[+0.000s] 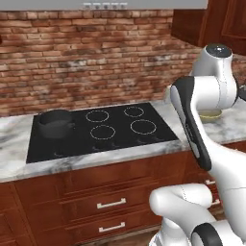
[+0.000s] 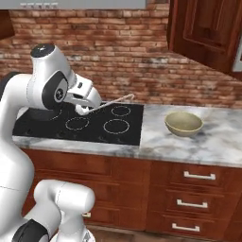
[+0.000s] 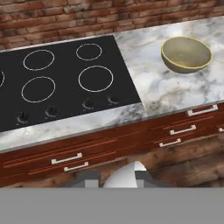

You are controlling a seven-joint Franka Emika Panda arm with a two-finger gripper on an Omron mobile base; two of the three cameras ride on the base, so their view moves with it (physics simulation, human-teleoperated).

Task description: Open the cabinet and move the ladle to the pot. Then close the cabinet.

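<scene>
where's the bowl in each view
Left base view: the bowl is at the right, mostly hidden behind the arm; a sliver of its rim shows on the counter.
Right base view: the bowl is right of centre on the counter, right of the cooktop.
Hand view: the bowl is upper right, on the counter.
Shared landmark: the black cooktop, with the bowl just off its right edge.

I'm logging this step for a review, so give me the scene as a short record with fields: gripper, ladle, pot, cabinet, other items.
gripper: gripper shut on the ladle, in front of the counter
ladle: ladle, pale handle sticking out toward the right, held in the air, not yet in the pot
pot: dark pot on the cooktop's back left burner
cabinet: cabinet on the wall at upper right, door swung open
other items: tan bowl on the marble counter, right of the cooktop
</scene>
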